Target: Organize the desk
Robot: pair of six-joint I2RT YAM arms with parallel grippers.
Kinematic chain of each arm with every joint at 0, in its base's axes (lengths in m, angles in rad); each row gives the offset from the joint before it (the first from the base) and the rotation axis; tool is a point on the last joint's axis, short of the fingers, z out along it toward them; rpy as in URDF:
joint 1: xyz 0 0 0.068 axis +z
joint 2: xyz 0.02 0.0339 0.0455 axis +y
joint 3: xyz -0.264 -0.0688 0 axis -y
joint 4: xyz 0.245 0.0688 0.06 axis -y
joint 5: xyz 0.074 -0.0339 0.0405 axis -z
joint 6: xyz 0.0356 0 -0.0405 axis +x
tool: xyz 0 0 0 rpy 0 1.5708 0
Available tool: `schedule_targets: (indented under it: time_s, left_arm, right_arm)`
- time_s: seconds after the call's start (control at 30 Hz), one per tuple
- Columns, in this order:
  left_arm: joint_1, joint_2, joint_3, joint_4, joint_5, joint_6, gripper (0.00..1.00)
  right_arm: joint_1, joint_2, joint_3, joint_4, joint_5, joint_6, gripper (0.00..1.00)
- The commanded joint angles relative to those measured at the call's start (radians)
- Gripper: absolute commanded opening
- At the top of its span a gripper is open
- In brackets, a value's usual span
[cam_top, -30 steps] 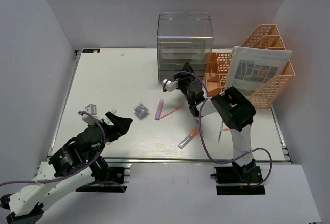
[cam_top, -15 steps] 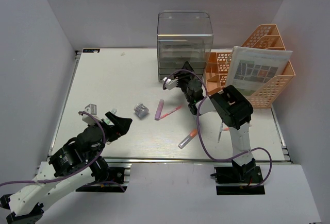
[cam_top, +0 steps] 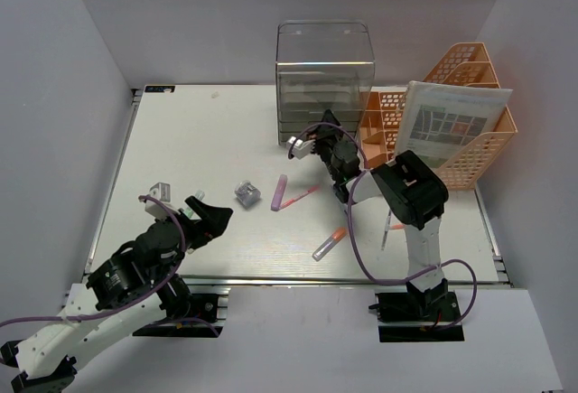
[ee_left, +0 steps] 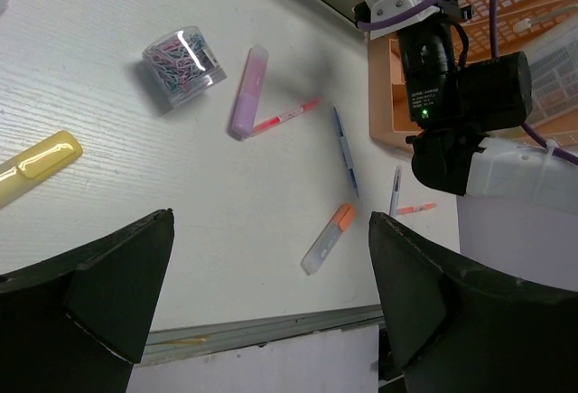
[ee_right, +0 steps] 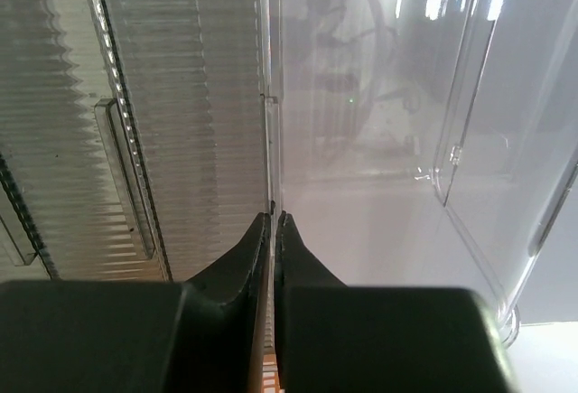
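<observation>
Up at the middle of the top view, my right tool (cam_top: 323, 125) has just gone from half open to shut. Its tip is at the front of the clear box (cam_top: 323, 68) standing at the back of the tabletop (cam_top: 199, 131). The arm has come no closer to that box. Nothing else has shifted. The clips (cam_top: 247, 193), purple highlighter (cam_top: 279, 191), red pen (cam_top: 301, 197) and orange marker (cam_top: 329, 244) lie loose mid-tabletop as before, and the rack (cam_top: 470, 140) stands at the right. My left tool (cam_top: 208, 210) hangs at lower left, spread wide and holding nothing, just as it was.

From the left wrist, my two fingers fill the bottom corners, far apart. The same clutter lies above and between them, along with a yellow highlighter (ee_left: 36, 165) at the left edge and a blue pen (ee_left: 345, 152) right of centre. My right arm shows at upper right.

From the right wrist, the fingers are pressed together at lower centre. Their tips meet on a vertical edge of the box, with ribbed drawer fronts to the left and a smooth clear wall to the right. I cannot tell whether they pinch a lip there or have closed on nothing.

I read this closing as a try at taking hold of a drawer. The sorting itself looks barely begun, since every loose thing is still out on the tabletop.
</observation>
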Motion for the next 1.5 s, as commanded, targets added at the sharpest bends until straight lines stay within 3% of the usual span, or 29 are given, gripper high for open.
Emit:
schedule_targets:
  time_s: [0.0, 0.47, 0.8, 1.17, 1.47]
  left_arm:
    - [-0.002, 0.014, -0.016, 0.030, 0.020, -0.008, 0.98]
    - [-0.002, 0.054, -0.041, 0.085, 0.051, -0.011, 0.98]
    - [-0.002, 0.060, -0.056, 0.100, 0.051, -0.012, 0.98]
    - [0.007, 0.215, -0.095, 0.202, 0.077, -0.067, 0.98]
    - [0.007, 0.350, -0.075, 0.246, 0.015, -0.138, 0.98]
  right_arm:
    - [0.001, -0.065, -0.053, 0.537, -0.011, 0.025, 0.00]
    - [0.010, -0.243, -0.125, 0.464, 0.011, 0.072, 0.00]
    - [0.030, -0.336, -0.090, 0.371, 0.051, 0.103, 0.00]
    - [0.032, -0.376, -0.069, 0.387, 0.040, 0.094, 0.00]
    - [0.032, -0.381, -0.024, 0.399, 0.029, 0.083, 0.00]
